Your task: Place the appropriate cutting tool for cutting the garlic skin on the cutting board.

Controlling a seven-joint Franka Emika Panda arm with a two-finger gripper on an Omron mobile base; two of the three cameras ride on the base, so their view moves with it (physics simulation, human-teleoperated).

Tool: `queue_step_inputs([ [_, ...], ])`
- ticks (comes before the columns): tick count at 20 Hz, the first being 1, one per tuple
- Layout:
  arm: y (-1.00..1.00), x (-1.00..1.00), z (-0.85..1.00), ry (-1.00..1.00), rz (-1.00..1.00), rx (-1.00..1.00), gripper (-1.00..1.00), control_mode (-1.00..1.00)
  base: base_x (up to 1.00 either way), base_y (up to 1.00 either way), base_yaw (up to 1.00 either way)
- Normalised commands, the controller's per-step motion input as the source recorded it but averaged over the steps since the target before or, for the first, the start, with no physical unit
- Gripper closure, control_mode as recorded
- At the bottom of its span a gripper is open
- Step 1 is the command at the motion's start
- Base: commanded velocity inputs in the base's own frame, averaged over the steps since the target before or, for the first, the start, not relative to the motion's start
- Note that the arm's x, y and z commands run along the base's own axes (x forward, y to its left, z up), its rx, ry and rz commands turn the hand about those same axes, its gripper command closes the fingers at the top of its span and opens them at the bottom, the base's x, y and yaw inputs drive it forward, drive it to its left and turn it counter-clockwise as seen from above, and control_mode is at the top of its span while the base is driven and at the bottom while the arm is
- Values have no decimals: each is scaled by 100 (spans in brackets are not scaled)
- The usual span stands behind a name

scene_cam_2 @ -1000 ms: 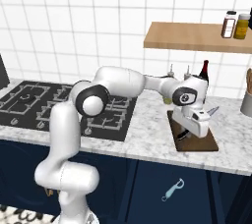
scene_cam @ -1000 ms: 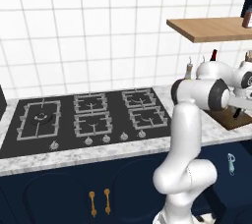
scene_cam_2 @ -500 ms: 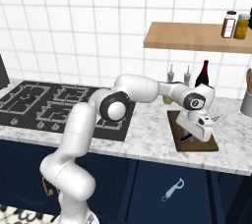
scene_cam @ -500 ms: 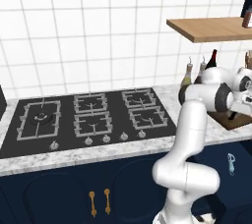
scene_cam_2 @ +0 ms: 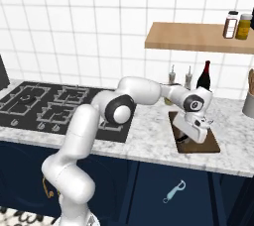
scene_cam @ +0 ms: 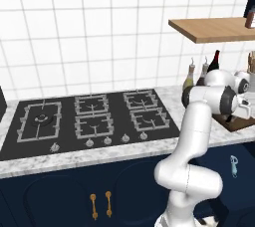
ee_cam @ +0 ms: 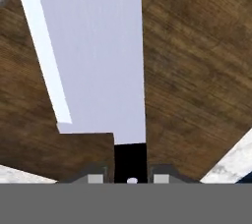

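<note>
One knife [ee_cam: 96, 56] in play, and it is right over the cutting board [scene_cam_2: 206, 143] now: from the hand camera the broad pale blade runs straight away from the gripper [ee_cam: 130, 173], long axis in line with the fingers, its dark handle pinched between the two tips, so the jaws are closed on the handle. Brown wood grain of the board sits under the whole blade, with a sliver of pale marble counter [scene_cam_2: 149, 138] peeking in at both lower corners, so the handle end hangs near the board's edge while the blade reaches inward. From the right base camera the gripper [scene_cam_2: 196, 133] sits low over the board, which lies on the counter to the right of the stove [scene_cam: 92, 119], below the wall shelf [scene_cam_2: 198, 36] and in front of the bottles [scene_cam_2: 204, 75]. Whether the blade already touches the wood I cannot tell. The garlic I cannot pick out. My read: placement is almost done, and letting go is what's left.
</note>
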Motion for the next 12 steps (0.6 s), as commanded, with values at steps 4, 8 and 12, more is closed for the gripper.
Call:
queue_step_inputs([
  [4,5,-36,37,0,0,0,-100,-100,0,0,0],
  [8,9,-56,74,-2,0,-3,-100,-100,0,0,0],
  [12,45,-59,40,0,0,-8,-100,-100,0,0,0],
])
